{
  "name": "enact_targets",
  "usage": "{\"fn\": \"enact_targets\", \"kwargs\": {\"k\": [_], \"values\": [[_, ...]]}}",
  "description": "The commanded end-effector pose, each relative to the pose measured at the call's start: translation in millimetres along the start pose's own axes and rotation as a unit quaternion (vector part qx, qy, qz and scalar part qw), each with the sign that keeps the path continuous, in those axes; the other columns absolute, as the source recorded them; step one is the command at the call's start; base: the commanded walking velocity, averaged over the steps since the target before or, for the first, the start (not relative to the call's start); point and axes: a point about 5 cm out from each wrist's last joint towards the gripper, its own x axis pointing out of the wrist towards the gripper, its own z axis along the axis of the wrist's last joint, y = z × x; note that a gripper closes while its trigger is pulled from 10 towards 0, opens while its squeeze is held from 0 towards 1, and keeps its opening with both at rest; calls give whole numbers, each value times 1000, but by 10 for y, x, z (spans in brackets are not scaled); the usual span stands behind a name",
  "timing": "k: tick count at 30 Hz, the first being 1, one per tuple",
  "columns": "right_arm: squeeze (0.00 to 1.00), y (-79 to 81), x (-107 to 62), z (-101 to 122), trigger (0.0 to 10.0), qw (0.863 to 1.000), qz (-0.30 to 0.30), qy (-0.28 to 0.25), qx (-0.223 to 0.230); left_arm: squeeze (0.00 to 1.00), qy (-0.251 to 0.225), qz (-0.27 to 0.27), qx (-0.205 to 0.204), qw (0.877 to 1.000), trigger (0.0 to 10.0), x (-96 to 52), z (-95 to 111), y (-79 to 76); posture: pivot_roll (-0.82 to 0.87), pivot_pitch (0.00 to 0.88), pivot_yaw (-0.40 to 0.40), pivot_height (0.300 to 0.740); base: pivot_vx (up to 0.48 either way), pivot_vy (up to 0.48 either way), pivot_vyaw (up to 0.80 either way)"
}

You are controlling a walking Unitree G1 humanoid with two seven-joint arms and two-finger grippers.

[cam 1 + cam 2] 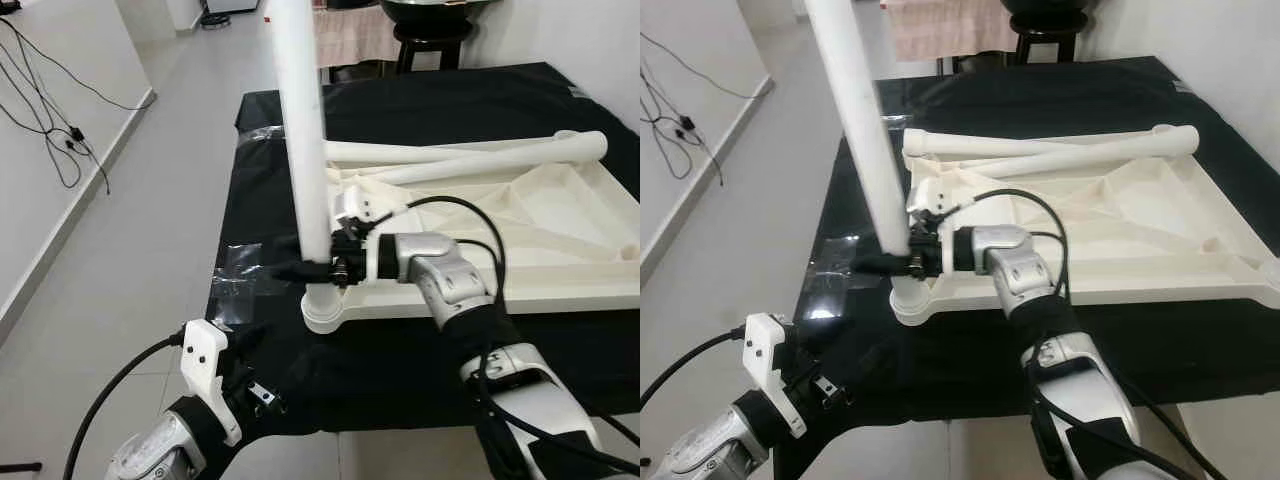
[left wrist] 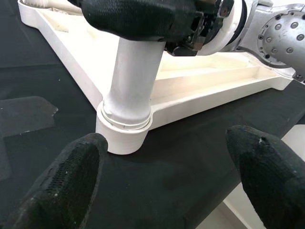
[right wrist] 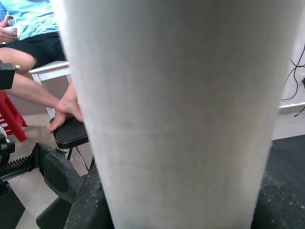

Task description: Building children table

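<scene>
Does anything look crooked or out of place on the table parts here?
The tall white plastic table leg, held by the right pincer, leans toward the robot's left in its corner socket instead of standing straight.

A room in a home, by the look of it: pale floor tiles (image 1: 150,220), plain white walls (image 1: 50,130) with loose cables (image 1: 60,140) trailing down one, a dark stool (image 1: 430,40), and a low counter under a black cloth (image 1: 450,100). A person (image 3: 33,28) sits on a stool nearby.
</scene>
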Motion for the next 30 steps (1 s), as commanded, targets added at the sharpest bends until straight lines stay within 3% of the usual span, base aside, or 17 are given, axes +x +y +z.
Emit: {"fn": "enact_targets", "kwargs": {"k": [1,4,6,9,10,11,13,15,19,20,22,23,24,25,26,29,30], "values": [[0,10,17,21,0,1000,17,-15,2,0,0,6,2,1000,10000,-17,-6,2,16,122,32,740,0,0,0],[0,45,-175,-13,0,1000,5,-17,-20,0,-1,6,1,1000,10000,-25,7,5,8,139,36,740,0,0,0],[0,213,-303,-173,0,999,-46,16,-23,0,-1,7,1,1000,10000,-46,23,18,-4,162,44,740,0,0,0],[0,335,-303,-311,0,992,-107,56,-24,0,0,6,1,1000,10000,-56,27,22,-2,165,44,740,0,0,0],[0,393,-240,-406,0,937,-346,53,6,0,1,7,1,1000,10000,-74,38,40,-1,184,50,740,0,0,0],[0,682,-123,-464,0,929,-358,94,-21,0,2,7,1,1000,10000,-85,49,56,-18,200,72,740,0,0,0],[0,682,-123,-464,0,929,-358,94,-21,0,2,7,1,1000,10000,-85,49,56,-18,200,72,740,0,0,0],[0,726,-134,-440,0,915,-397,74,4,0,6,5,0,1000,10000,-93,39,67,-45,175,85,740,0,0,0],[0,713,-104,-532,0,933,-350,86,13,0,10,-1,-2,1000,10000,-81,34,68,19,177,60,740,0,0,0],[0,673,-110,-534,1412,931,-355,85,18,0,7,2,-4,1000,10000,-81,36,70,-11,170,63,740,0,0,0],[0,673,-110,-534,1412,931,-355,85,18,0,7,2,-4,1000,10000,-81,36,70,-11,170,63,740,0,0,0],[745,678,-81,-532,10000,939,-334,78,26,0,3,6,-4,1000,10000,-73,36,72,-5,163,52,740,0,0,0],[745,678,-81,-532,10000,939,-334,78,26,0,3,6,-4,1000,10000,-73,36,72,-5,163,52,740,0,0,0],[1000,695,-8,-459,10000,961,-269,48,35,0,1,8,-4,1000,10000,-59,34,77,-6,149,48,740,0,0,0],[1000,715,34,-352,10000,976,-216,22,27,0,-2,9,-5,1000,10000,-44,31,79,-6,144,47,740,0,0,0],[1000,727,57,-266,10000,984,-180,3,14,0,-2,9,-4,1000,10000,-34,27,80,-6,141,46,740,0,0,0],[133,673,34,-121,10000,994,-102,-14,-28,0,-3,8,-6,1000,10000,-8,16,72,-5,124,39,740,0,0,0]]}}
